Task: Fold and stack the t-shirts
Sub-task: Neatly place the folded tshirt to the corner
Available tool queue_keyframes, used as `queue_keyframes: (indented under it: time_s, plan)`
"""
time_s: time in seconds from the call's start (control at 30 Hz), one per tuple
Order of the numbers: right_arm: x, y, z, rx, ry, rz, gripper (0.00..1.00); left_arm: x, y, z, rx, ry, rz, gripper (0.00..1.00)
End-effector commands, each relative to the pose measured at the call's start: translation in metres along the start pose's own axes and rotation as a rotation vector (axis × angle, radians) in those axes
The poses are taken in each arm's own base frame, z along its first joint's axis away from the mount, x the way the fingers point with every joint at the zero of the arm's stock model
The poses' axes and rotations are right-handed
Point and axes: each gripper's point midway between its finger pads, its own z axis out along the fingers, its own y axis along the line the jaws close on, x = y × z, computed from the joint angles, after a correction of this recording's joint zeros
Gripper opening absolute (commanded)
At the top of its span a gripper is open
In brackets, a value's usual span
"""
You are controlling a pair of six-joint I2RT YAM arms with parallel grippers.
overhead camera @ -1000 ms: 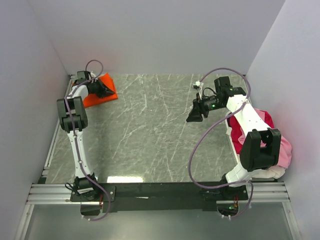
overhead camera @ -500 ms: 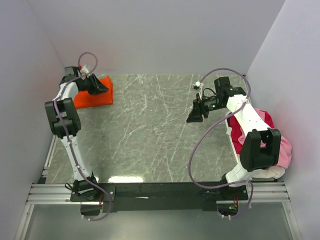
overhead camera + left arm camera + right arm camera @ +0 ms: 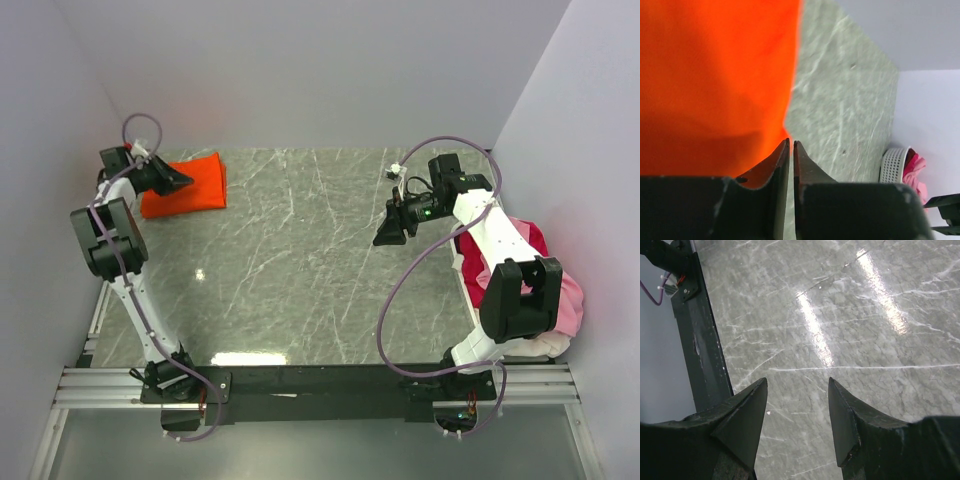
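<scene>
Since a second ago we see the left arm swing out toward the left wall (image 3: 45, 170), and the orange t-shirt (image 3: 190, 186) has slid leftward with it along the far edge of the table (image 3: 300, 280); the right arm has not shifted at all. We find the left gripper (image 3: 182, 181) low over the far-left corner, pointing right, with its tips over the middle of the folded orange t-shirt (image 3: 715, 75). From the left wrist view we see that left gripper (image 3: 791, 142) nearly closed, its jaws parted by only a thin slit, and the near corner of the orange fabric shows just beyond that slit, but we read it as raised above the shirt and holding nothing. The shirt lies flat on the marble, close to the back wall. We see the right gripper (image 3: 386, 236) hanging above the right half of the table, well apart from the orange shirt. In its own wrist view the right gripper (image 3: 797, 381) stands wide apart, with bare marble between the jaws and nothing held or touched. Beyond the table's right edge we make out a magenta-red t-shirt (image 3: 528, 243), a light pink t-shirt (image 3: 570, 300) and a white t-shirt (image 3: 546, 347) heaped together, and the left wrist view shows pink cloth in a white basket (image 3: 892, 165) there.
</scene>
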Motion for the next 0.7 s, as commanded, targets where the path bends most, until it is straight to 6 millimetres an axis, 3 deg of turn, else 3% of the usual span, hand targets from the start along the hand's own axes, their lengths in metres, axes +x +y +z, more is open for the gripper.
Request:
queue_keyframes:
  time_s: [0.0, 0.2, 0.27, 0.33, 0.43, 0.47, 0.53, 0.57, 0.63, 0.67]
  plan:
    - [-0.018, 0.005, -0.009, 0.004, -0.038, -0.052, 0.59, 0.03, 0.017, 0.021, -0.003, 0.099, -0.051, 0.13]
    - [-0.017, 0.004, -0.008, 0.003, -0.035, -0.05, 0.59, 0.063, 0.078, 0.032, -0.183, 0.163, -0.15, 0.14]
    - [-0.017, 0.004, -0.009, 0.006, -0.035, -0.049, 0.59, 0.067, 0.074, 0.033, -0.148, 0.177, -0.15, 0.15]
    - [-0.018, 0.005, -0.01, 0.008, -0.038, -0.053, 0.59, 0.061, 0.055, 0.031, -0.068, 0.177, -0.117, 0.19]
    - [-0.019, 0.006, -0.01, 0.008, -0.04, -0.055, 0.59, 0.035, 0.013, 0.017, 0.012, 0.132, -0.033, 0.26]
    - [-0.018, 0.006, -0.01, 0.007, -0.039, -0.053, 0.59, 0.018, -0.011, 0.004, 0.04, 0.093, -0.009, 0.28]
    - [-0.019, 0.006, -0.011, 0.014, -0.041, -0.062, 0.59, -0.003, -0.041, -0.009, 0.073, 0.026, 0.063, 0.34]
    - [-0.018, 0.005, -0.011, 0.021, -0.035, -0.055, 0.59, -0.021, -0.067, -0.025, 0.065, -0.039, 0.122, 0.37]
    - [-0.02, 0.003, -0.013, 0.048, -0.04, -0.075, 0.59, -0.034, -0.085, -0.043, 0.007, -0.092, 0.161, 0.47]
    - [-0.018, -0.001, -0.015, 0.077, -0.03, -0.072, 0.59, -0.054, -0.099, -0.062, -0.106, -0.193, 0.247, 0.56]
